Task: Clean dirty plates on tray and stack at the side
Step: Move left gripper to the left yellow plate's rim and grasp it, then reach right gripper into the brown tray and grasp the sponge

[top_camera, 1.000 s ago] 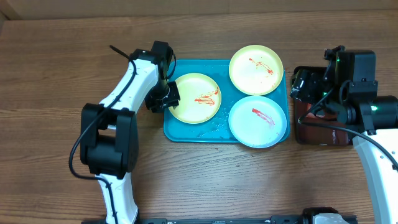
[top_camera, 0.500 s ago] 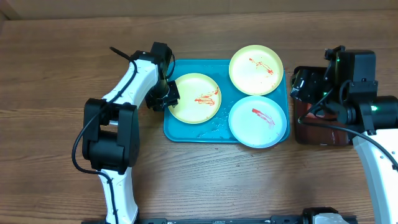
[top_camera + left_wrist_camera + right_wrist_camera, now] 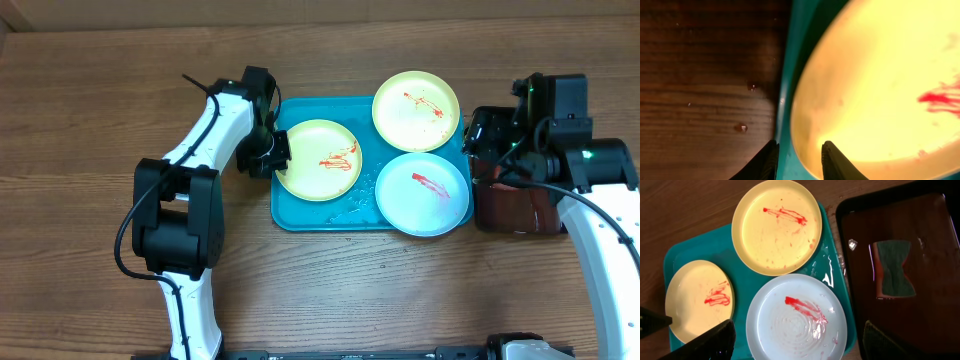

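Observation:
The turquoise tray (image 3: 370,218) holds three plates. A yellow-rimmed plate (image 3: 318,160) with a red smear lies at its left, a second yellow one (image 3: 415,110) at the back right, and a light blue one (image 3: 422,194) at the front right, both smeared too. My left gripper (image 3: 272,152) is low at the tray's left rim. In the left wrist view its jaws (image 3: 800,160) stand partly closed and apart, straddling the tray's rim (image 3: 790,100) and the edge of the left plate (image 3: 865,100). My right gripper (image 3: 800,342) hangs wide open and holds nothing, high above where the two trays meet.
A dark red-brown tray (image 3: 515,210) sits right of the turquoise one, with a green sponge (image 3: 895,275) lying in it. Water drops glisten on the turquoise tray's front (image 3: 350,205). Bare wood table lies left of and in front of the trays.
The left jaws have narrowed around the tray rim and plate edge. The turquoise tray and its plates have slid slightly right. The right arm has shifted a little left.

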`<action>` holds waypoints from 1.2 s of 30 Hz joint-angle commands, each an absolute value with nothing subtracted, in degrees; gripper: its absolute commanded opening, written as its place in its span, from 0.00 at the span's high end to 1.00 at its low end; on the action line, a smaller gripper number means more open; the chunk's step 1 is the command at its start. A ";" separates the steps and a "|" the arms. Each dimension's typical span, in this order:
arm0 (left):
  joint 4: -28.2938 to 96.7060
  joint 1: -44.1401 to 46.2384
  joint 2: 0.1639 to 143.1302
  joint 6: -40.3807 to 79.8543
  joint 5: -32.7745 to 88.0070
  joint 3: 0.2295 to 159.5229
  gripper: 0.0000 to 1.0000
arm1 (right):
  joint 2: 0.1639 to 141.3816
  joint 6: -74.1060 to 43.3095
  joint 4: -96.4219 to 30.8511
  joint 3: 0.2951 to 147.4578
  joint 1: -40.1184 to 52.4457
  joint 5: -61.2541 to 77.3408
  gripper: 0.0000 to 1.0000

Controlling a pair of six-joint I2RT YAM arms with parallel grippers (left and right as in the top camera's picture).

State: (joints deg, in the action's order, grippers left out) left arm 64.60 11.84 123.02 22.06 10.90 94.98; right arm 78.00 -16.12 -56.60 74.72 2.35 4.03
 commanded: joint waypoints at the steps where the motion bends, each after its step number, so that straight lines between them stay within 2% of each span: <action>1: 66.41 10.94 123.63 20.12 8.78 101.41 0.69 | 77.87 -16.36 -56.29 76.25 2.50 3.51 0.17; 7: 70.04 11.35 123.63 20.62 6.96 104.92 0.69 | 77.87 -16.34 -56.51 76.25 2.50 3.49 0.17; 11: 72.58 13.47 123.68 32.93 3.46 101.47 0.78 | 77.87 -16.34 -56.53 76.25 2.50 3.49 0.17; 20: 68.27 18.04 123.68 41.10 -0.38 95.39 0.71 | 77.87 -16.32 -56.55 76.25 2.50 3.46 0.16; 36: 68.47 17.67 123.68 41.17 -0.69 94.26 0.70 | 77.87 -16.32 -56.55 76.25 2.50 3.46 0.16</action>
State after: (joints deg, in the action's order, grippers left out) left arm 68.34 17.87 123.07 40.36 0.54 95.37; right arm 78.06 -16.27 -56.60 74.72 2.35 4.03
